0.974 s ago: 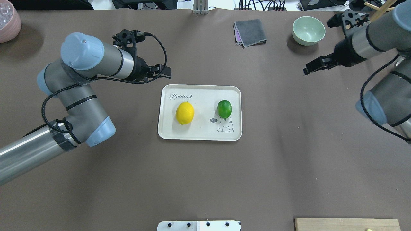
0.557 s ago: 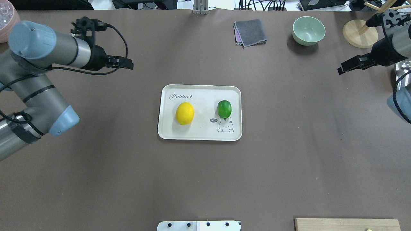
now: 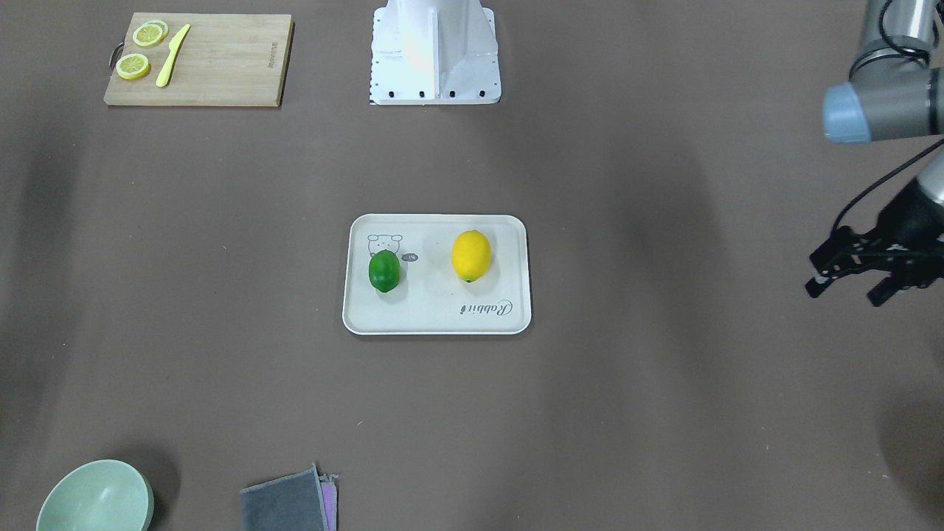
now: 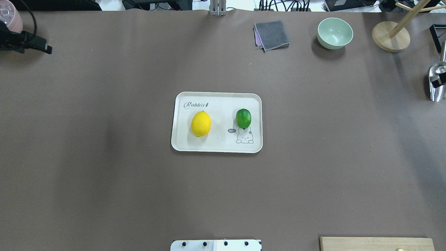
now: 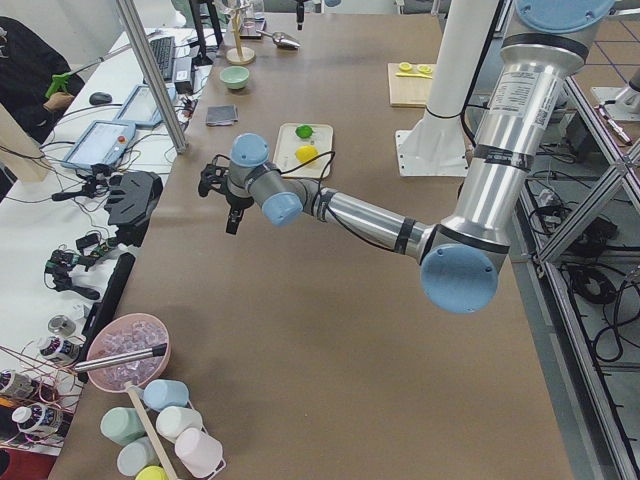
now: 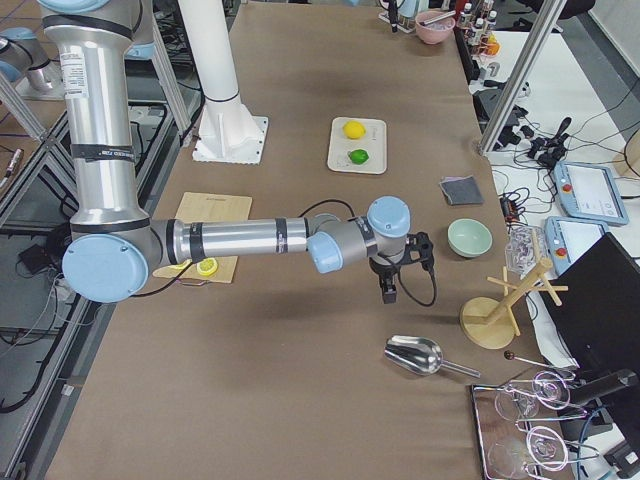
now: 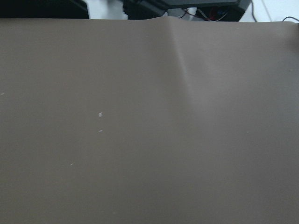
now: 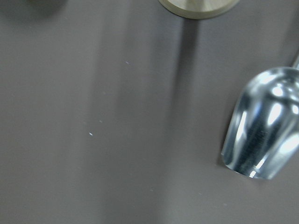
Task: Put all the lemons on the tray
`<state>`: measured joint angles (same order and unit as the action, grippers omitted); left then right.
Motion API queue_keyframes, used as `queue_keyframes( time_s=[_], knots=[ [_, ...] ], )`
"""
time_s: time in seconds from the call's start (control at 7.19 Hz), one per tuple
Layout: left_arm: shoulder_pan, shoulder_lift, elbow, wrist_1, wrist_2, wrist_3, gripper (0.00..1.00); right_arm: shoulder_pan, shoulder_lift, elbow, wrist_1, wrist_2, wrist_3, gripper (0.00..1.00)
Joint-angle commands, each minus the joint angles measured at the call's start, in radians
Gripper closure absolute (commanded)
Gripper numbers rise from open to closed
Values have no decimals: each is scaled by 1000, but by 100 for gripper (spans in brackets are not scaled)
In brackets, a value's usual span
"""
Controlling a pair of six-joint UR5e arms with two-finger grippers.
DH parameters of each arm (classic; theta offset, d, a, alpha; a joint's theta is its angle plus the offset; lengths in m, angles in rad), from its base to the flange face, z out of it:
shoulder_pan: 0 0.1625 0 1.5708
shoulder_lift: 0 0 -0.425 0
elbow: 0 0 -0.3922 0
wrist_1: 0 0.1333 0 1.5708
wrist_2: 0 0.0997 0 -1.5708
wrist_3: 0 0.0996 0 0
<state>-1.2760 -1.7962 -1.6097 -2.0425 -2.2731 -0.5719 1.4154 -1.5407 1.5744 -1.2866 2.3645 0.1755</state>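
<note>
Brown-covered table (image 4: pixel 104 191), white side benches (image 5: pixel 30 235) (tablets (image 5: pixel 97 146), loose cables (image 5: pixel 25 158)), aluminium posts (image 5: pixel 151 70).

Bright yellow lemon (image 4: pixel 200 124), dark green lemon (image 4: pixel 243 118), cream-white tray (image 4: pixel 216 144) with grey bear drawing (image 4: pixel 245 136), brown table (image 4: pixel 104 174)

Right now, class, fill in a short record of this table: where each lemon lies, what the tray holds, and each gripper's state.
yellow lemon: on the tray, near the Rabbit script
green lemon: on the tray, by the bear drawing, apart from the yellow one
tray: mid-table, holds both lemons
left gripper: open, empty, far from the tray
right gripper: near the metal scoop; open or shut cannot be told
task state: both lemons on tray
</note>
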Motion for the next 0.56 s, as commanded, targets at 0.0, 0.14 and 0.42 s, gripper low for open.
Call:
queue_keyframes(
  time_s=[0.0, 0.14, 0.42],
  knots=[
    [-167, 61, 22, 139, -42, 306, 2, 118, -35, -19, -156, 12, -230, 0],
    [-211, 69, 27, 210, -40, 395, 2, 154, -24, -16, -254, 12, -246, 0],
    [-262, 134, 25, 310, -48, 498, 2, 160, -32, -10, -298, 13, -266, 0]
  ],
)
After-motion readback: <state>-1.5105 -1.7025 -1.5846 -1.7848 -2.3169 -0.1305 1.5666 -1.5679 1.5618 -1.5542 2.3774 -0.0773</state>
